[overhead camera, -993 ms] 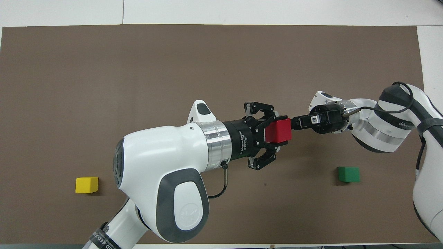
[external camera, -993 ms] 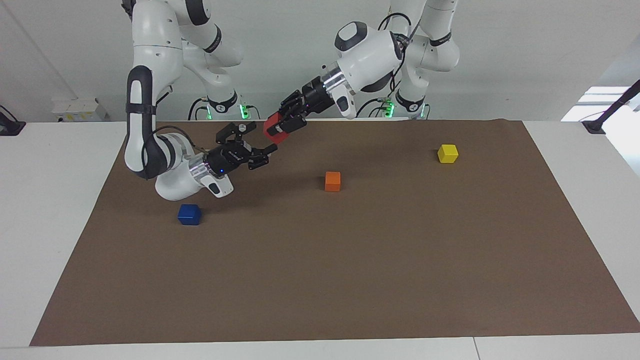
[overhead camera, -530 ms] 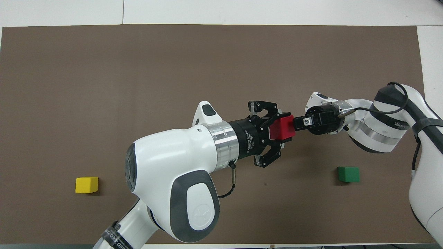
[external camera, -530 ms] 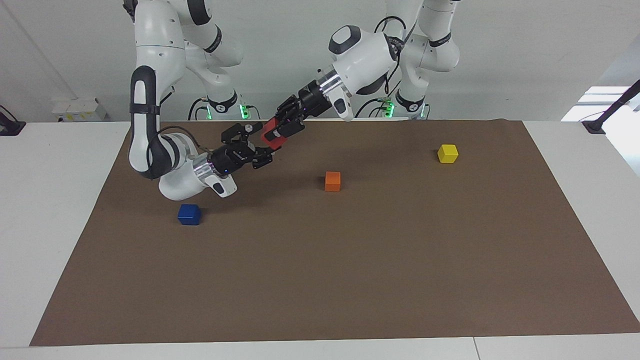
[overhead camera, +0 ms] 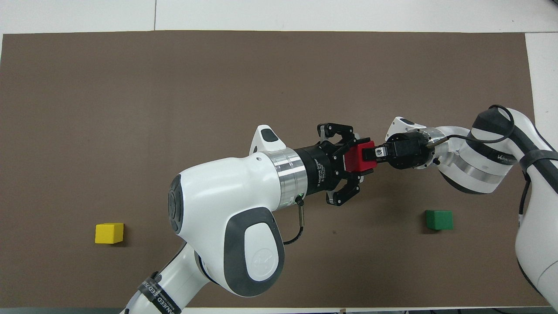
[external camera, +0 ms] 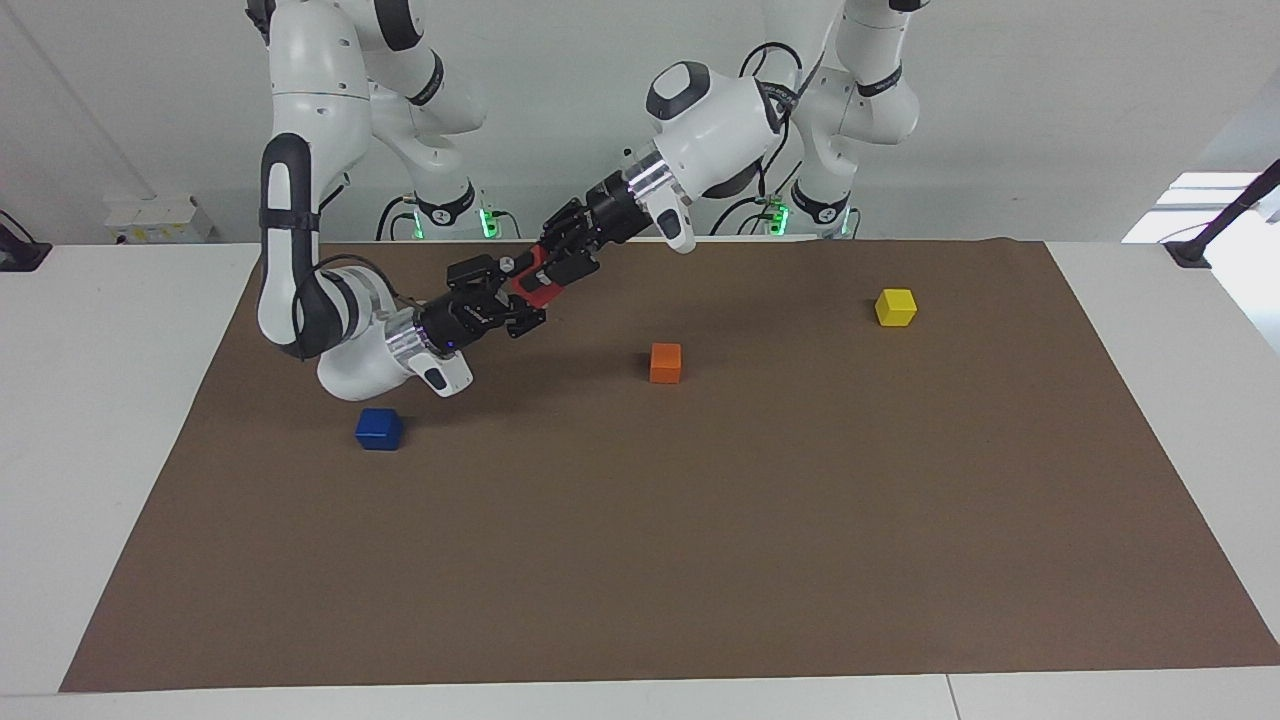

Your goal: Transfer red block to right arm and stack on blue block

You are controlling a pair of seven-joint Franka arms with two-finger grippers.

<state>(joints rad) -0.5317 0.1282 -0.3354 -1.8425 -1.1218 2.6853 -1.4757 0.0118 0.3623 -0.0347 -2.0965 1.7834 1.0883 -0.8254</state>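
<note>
The red block [external camera: 537,284] [overhead camera: 358,156] hangs in the air over the brown mat [external camera: 700,550], above the part of it that lies toward the right arm's end of the counter [external camera: 100,400] and about midway between the robots' side and the far side. It touches neither the mat nor any other cube.

The left gripper [external camera: 552,270] [overhead camera: 351,158] comes in slanting down from its base, and its fingers pinch the red block from two sides, with the outer links splayed wide. The right gripper [external camera: 520,292] [overhead camera: 375,152] meets it head on from a low, bent arm, tips pointing toward the left gripper. In the facing view its fingers sit one above and one below the red block. From above, one finger lies across the top face. They seem to be clamped on the cube, though the angle makes the contact hard to confirm. So the block sits between both grippers at once.

The blue block [external camera: 379,429] rests on the mat about straight below the right arm's wrist, well apart from the red block, with nothing on top of it. The orange cube [external camera: 665,362] sits near the middle of the mat. The yellow cube [external camera: 896,307] [overhead camera: 109,233] lies toward the left arm's end. The overhead view also shows a green cube [overhead camera: 439,220] on the mat toward the right arm's end, nearer to the robots than the spot below the two grippers. All four are flat on the mat and apart from one another.
</note>
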